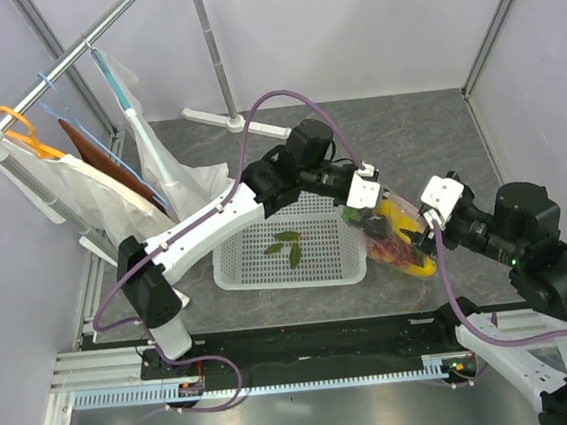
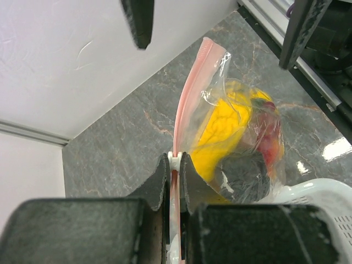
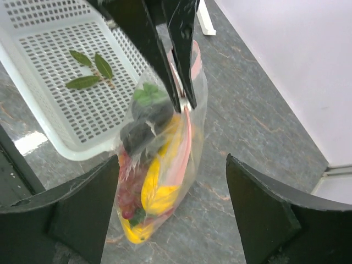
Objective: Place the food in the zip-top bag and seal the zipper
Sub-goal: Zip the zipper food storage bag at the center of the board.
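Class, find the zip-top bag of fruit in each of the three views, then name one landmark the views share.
Top external: the zip-top bag is right of centre, at the basket's right end.
Left wrist: the bag is centre-right, beyond the fingers.
Right wrist: the bag is at centre, reaching toward the bottom edge.
Shared landmark: the white mesh basket.

Lower zipper (image 2: 190,93) hidden between the left fingers (image 2: 159,184); food (image 1: 401,211) too small overhead to itemise.
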`<state>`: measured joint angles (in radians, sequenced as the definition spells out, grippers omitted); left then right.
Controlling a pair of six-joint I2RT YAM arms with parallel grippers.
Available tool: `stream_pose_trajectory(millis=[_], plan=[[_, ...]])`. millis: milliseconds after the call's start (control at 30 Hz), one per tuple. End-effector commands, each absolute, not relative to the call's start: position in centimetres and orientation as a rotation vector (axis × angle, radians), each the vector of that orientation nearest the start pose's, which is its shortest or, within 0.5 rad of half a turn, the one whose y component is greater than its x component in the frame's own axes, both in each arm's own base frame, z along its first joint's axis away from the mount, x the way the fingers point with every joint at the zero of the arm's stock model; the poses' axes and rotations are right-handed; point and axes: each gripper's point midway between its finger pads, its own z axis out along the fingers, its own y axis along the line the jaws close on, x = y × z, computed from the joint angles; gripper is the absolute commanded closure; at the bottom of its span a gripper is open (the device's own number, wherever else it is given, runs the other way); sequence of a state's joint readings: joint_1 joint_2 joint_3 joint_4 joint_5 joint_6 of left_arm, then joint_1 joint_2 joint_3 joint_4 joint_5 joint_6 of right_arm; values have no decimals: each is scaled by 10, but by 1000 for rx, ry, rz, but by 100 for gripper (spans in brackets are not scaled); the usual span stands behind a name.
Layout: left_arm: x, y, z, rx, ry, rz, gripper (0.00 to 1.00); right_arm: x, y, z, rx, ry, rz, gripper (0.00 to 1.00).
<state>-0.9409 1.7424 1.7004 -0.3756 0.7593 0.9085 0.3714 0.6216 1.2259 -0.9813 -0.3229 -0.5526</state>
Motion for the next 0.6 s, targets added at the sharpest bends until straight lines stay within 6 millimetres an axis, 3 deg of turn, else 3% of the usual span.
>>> stream_pose_trajectory(millis=[0, 167, 300, 467, 567], plan=[[216, -472, 316, 1798, 721, -763, 98, 163, 114, 342, -1039, 1641, 288, 18], [211, -471, 320, 1796, 712, -783, 98, 175, 112, 335, -1030, 1662, 254, 27], [205, -469, 327, 1790, 696, -792, 98, 187, 106, 325, -1019, 1693, 193, 43], [202, -467, 332, 1784, 695, -804, 98, 191, 100, 318, -1007, 1730, 155, 48], [198, -466, 334, 1785, 681, -816, 98, 191, 98, 317, -1005, 1730, 145, 59]])
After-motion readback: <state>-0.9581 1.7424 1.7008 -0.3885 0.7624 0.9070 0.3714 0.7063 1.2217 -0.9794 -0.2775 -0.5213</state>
